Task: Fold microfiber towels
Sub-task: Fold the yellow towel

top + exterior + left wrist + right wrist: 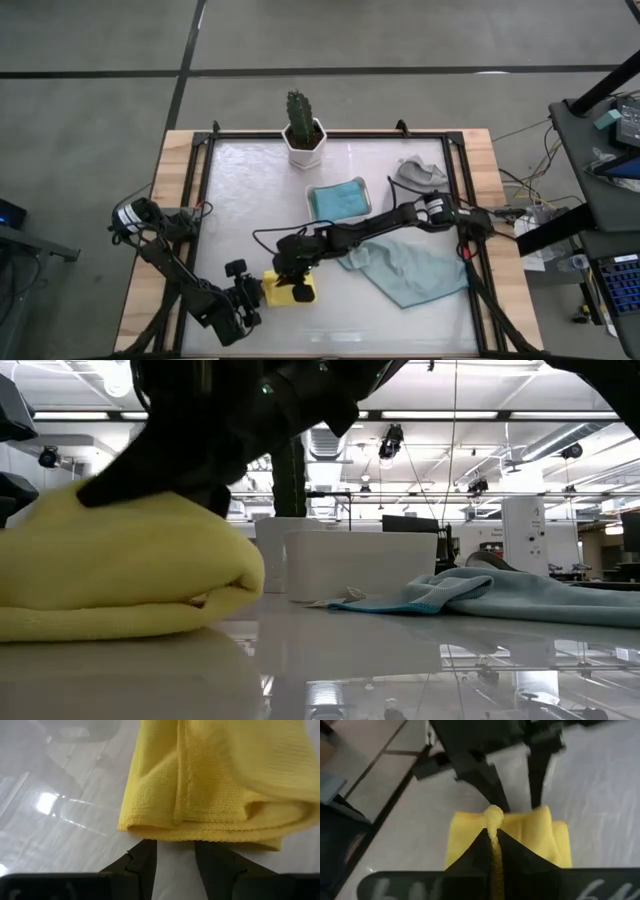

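Yellow towel (290, 290) folded into a thick bundle near the table's front edge, left of centre. Right gripper (492, 832) reaching across from the right side, pinched shut on a ridge of the yellow towel's upper layer; a narrow fold of cloth squeezed up between the two dark fingers. Left gripper (175, 862) just beside the same towel, on its left, fingers parted with a gap between them, tips close to the hemmed edge but holding nothing. In the right wrist view, the left gripper's fingers visible on the far side of the yellow bundle, pointing down at it.

Pale teal towel (410, 265) spread loose and rumpled on the table to the right of the yellow one, partly under the right arm. White tray (362, 183) behind it, near the table's middle, with a blue towel (338, 198) lying inside. Grey towel (420, 172) crumpled near the back right corner of the glossy white table (250, 200). White pot (303, 143) with a cactus (298, 110) standing at the back, about midway along the edge.

From table height: yellow towel large at the left, its rounded fold facing right, dark arm parts above it; tray and pale teal towel farther back on the right.
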Action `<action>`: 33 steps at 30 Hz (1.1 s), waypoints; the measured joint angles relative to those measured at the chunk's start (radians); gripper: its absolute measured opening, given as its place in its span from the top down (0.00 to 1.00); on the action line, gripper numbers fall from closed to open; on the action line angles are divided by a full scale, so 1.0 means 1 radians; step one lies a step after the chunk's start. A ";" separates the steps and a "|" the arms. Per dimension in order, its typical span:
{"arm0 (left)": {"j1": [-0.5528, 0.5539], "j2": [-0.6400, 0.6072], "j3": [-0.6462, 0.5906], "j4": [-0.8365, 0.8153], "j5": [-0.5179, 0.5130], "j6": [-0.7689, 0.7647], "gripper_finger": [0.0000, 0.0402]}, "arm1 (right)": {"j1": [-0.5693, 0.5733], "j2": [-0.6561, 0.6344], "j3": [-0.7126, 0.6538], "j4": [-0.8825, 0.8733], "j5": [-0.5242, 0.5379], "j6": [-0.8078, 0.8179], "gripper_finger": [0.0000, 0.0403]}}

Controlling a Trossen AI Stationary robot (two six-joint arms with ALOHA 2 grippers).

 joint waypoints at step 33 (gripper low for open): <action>0.006 0.000 -0.013 0.034 -0.014 0.010 0.71 | 0.004 0.060 -0.036 0.195 0.195 -0.024 0.98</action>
